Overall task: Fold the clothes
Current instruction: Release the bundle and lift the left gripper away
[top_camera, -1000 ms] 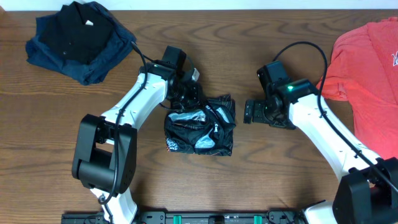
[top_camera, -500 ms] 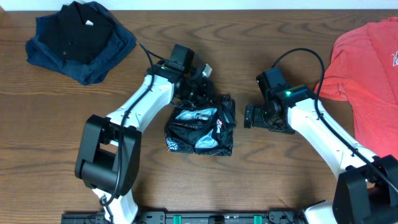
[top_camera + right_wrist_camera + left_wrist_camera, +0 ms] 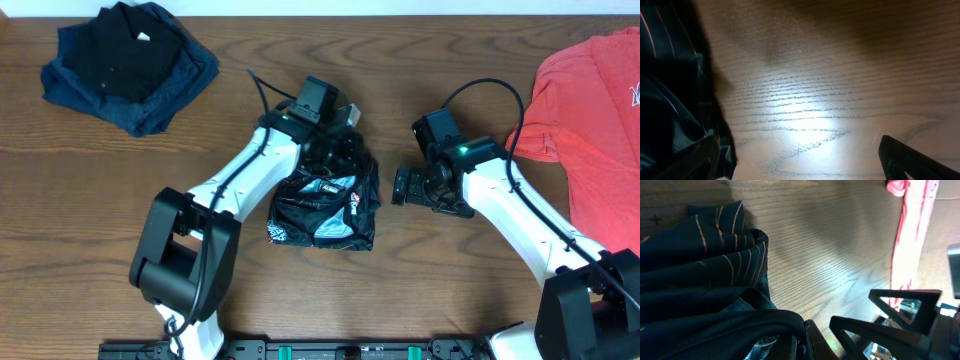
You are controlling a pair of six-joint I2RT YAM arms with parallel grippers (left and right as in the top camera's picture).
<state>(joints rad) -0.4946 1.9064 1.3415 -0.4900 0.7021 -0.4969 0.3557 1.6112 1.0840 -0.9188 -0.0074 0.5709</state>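
Jaws log | left jaws: set at far edge of jersey (image 3: 325, 205), fabric bunched over them, closed on it | right jaws: held open just beside jersey, not touching it, likely parked clear of the fold | jersey: crumpled mid-tabletop (image 3: 450, 290), fold judged unfinished

Overhead view | centre of table (image 3: 450, 300): jersey (image 3: 325, 205) | upper left of frame: garment heap (image 3: 130, 65) | right edge of frame: T-shirt (image 3: 590, 120), well apart from jersey | left gripper (image 3: 340, 158) at jersey's upper edge | right gripper (image 3: 398, 185) just right of jersey, not touching it
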